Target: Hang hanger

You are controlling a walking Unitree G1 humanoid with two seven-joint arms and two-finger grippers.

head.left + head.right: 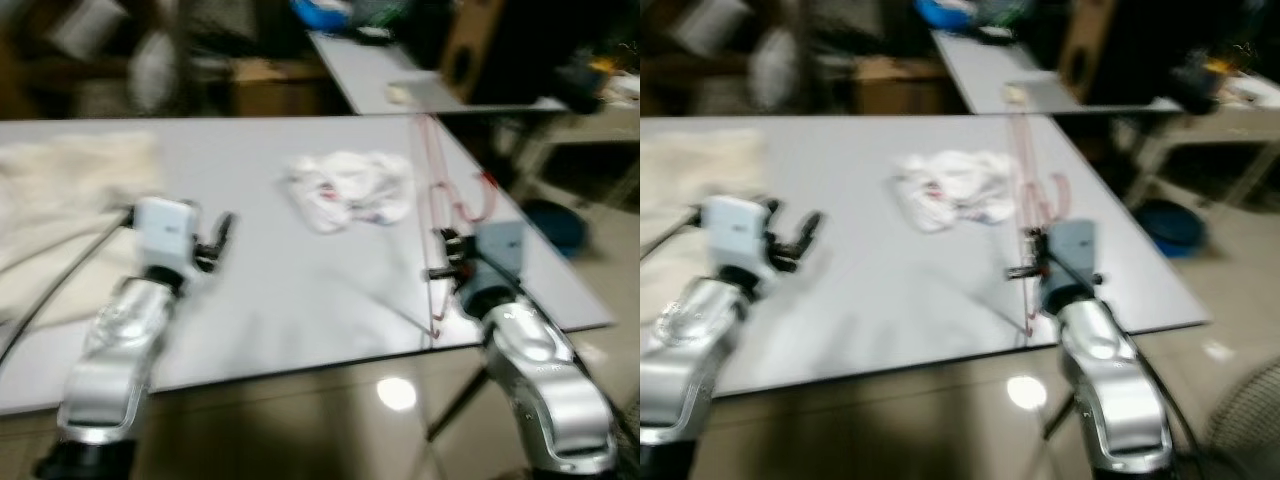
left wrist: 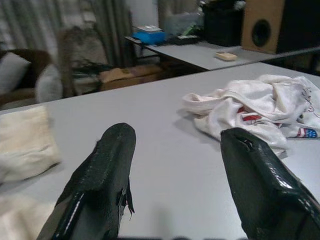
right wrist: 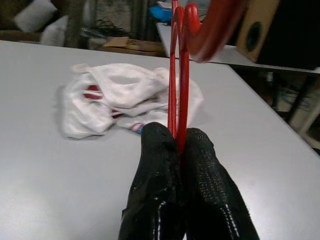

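- The right gripper [image 3: 179,142] has its fingers pressed tight on the red hanger [image 3: 176,75], held over the grey table [image 1: 300,300] near its right edge.
- The left gripper [image 2: 175,165] gapes wide, holding nothing, above the table.
- A white shirt [image 1: 352,190] lies crumpled between them.

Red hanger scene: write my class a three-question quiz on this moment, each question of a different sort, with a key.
1. True or false: the right gripper is shut on the red hanger.
2. Multiple choice: what lies crumpled on the grey table ahead of the grippers? A) a white garment with red and blue print B) a black jacket C) a green towel
3. Fill in: the left gripper has its fingers ____ and holds nothing.

Key: 1 true. 2 A, the white garment. 3 open.
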